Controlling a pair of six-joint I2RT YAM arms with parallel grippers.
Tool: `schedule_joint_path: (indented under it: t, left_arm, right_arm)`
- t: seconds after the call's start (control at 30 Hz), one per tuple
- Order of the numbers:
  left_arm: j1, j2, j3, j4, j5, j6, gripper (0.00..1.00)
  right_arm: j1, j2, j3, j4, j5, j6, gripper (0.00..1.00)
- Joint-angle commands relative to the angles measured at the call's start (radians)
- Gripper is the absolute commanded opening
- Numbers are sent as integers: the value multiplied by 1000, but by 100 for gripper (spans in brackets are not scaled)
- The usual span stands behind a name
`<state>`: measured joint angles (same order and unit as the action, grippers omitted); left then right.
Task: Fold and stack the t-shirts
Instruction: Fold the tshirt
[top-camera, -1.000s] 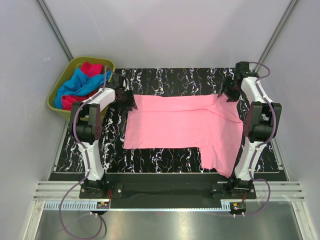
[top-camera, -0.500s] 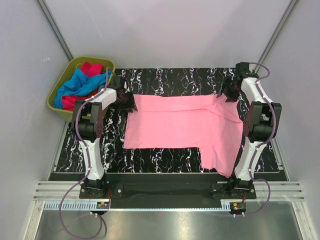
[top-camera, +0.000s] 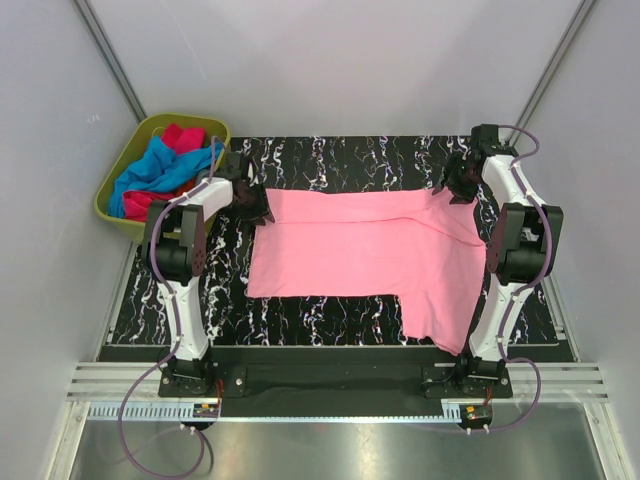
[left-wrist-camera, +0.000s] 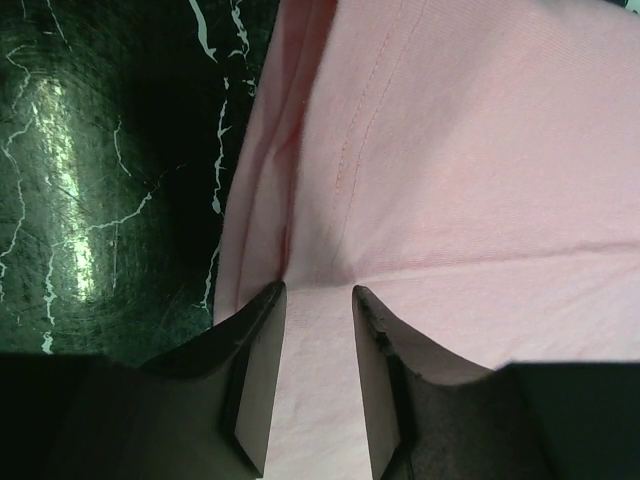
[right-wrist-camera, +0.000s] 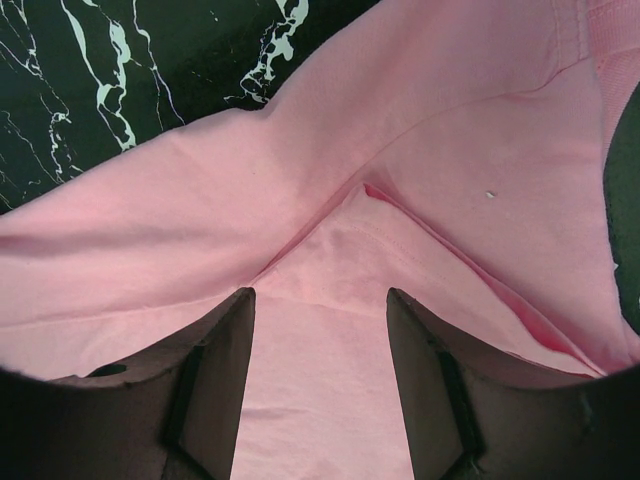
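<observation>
A light pink t-shirt (top-camera: 370, 250) lies spread flat on the black marbled table (top-camera: 330, 160). My left gripper (top-camera: 258, 212) is down at its far left corner. In the left wrist view the left gripper (left-wrist-camera: 318, 290) is open, its fingertips (left-wrist-camera: 268, 300) resting on the pink t-shirt (left-wrist-camera: 480, 150) beside a folded edge. My right gripper (top-camera: 455, 192) is at the far right corner. In the right wrist view the right gripper (right-wrist-camera: 320, 292) stands open wide over the pink t-shirt (right-wrist-camera: 420, 120), with flat cloth showing between the fingers.
An olive-green bin (top-camera: 150, 125) stands off the table's far left corner, holding a bright blue t-shirt (top-camera: 160, 172) and a magenta one (top-camera: 182, 135). Grey walls close in on both sides. A sleeve of the pink shirt hangs toward the near right edge (top-camera: 435, 320).
The left arm has shifted slightly at its elbow and its jaws have narrowed a touch. The shirt and the right arm have not moved.
</observation>
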<state>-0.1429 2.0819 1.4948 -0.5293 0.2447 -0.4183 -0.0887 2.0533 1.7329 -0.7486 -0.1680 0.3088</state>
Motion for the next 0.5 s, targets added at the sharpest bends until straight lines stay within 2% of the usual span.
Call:
schedule_joint_path:
  t: [0.0, 0.2, 0.47]
  left_arm:
    - [3, -48, -16, -8, -42, 9, 39]
    - [5, -57, -2, 3, -64, 9, 45]
    - [5, -23, 16, 23, -38, 3, 40]
  right_arm:
    - [1, -13, 11, 20, -18, -16, 62]
    - [1, -10, 13, 20, -28, -17, 62]
    - [1, -7, 8, 20, -33, -16, 61]
